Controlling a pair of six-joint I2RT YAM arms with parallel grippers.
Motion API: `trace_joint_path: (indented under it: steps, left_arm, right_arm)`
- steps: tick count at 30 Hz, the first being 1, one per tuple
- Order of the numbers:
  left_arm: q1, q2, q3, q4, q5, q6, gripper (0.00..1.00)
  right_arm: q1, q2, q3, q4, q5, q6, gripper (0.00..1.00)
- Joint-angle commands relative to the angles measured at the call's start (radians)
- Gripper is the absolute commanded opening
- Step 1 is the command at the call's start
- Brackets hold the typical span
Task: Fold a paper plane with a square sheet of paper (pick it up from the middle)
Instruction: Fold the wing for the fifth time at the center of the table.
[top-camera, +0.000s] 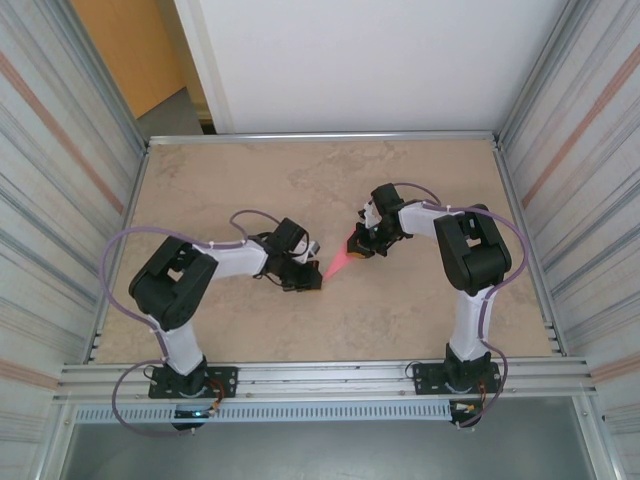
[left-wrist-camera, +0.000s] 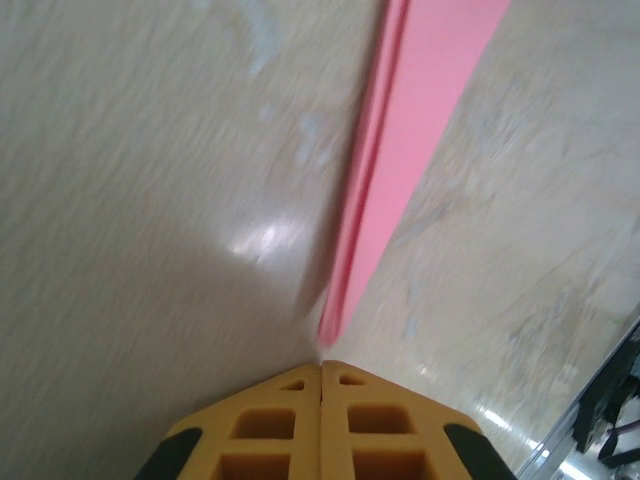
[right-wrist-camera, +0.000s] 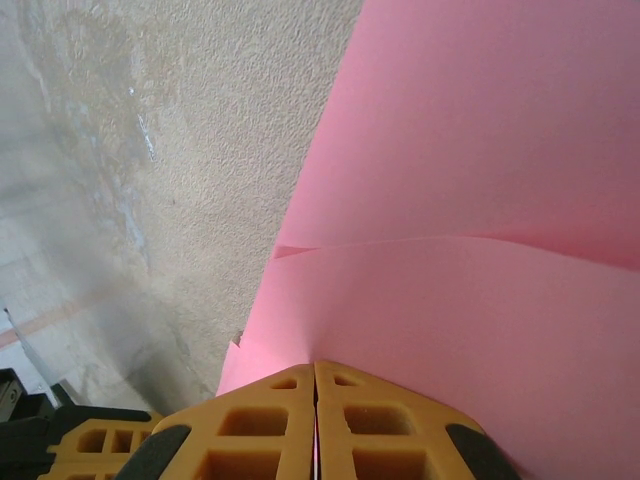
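Both arms elbow-bent, reaching inward over counter (top-camera: 250, 190), left pincer (left-wrist-camera: 321, 366) closed tight at paper plane (top-camera: 338, 262) nose, right pincer (right-wrist-camera: 316, 364) pinching its wide tail end.

The paper plane (top-camera: 338, 262) is a slim pink-red dart with layered folds showing along its length, stretched slantwise at the middle of the marbled table (top-camera: 250, 180), its broad end pinched in the right gripper (right-wrist-camera: 316, 365) and its sharp tip pointing near-left.
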Motion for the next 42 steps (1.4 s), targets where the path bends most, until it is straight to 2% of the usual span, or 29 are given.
trace_joint_path:
  steps: [1,6,14,22,27,30,35,42]
  left_arm:
    - [-0.009,-0.101,0.004,-0.08,-0.034,0.024,0.05]
    - [-0.003,-0.145,0.04,0.011,-0.027,0.001,0.06]
    - [0.0,0.037,0.13,0.088,-0.008,-0.094,0.03]
    - [0.016,0.108,0.157,0.08,-0.031,-0.12,0.02]
    - [0.017,0.14,0.169,-0.013,-0.06,-0.131,0.02]
    - [0.017,0.149,0.16,-0.053,-0.073,-0.129,0.01]
    - [0.017,0.154,0.162,-0.081,-0.079,-0.122,0.01]
    - [0.017,0.175,0.183,-0.102,-0.077,-0.119,0.01]
  right_arm:
    - [0.031,0.033,-0.037,-0.067,0.091,-0.028,0.1]
    - [0.076,-0.005,-0.045,-0.021,0.026,-0.009,0.1]
    - [0.084,-0.011,-0.041,0.016,-0.013,0.008,0.1]
    - [0.077,-0.015,-0.036,0.029,-0.027,0.008,0.11]
    - [0.069,-0.039,-0.019,0.034,-0.035,0.011,0.11]
    - [0.063,-0.077,-0.008,0.04,-0.012,0.009,0.11]
    - [0.065,-0.13,-0.019,0.044,0.112,-0.025,0.08]
    - [0.122,-0.115,-0.04,0.04,0.135,-0.029,0.08]
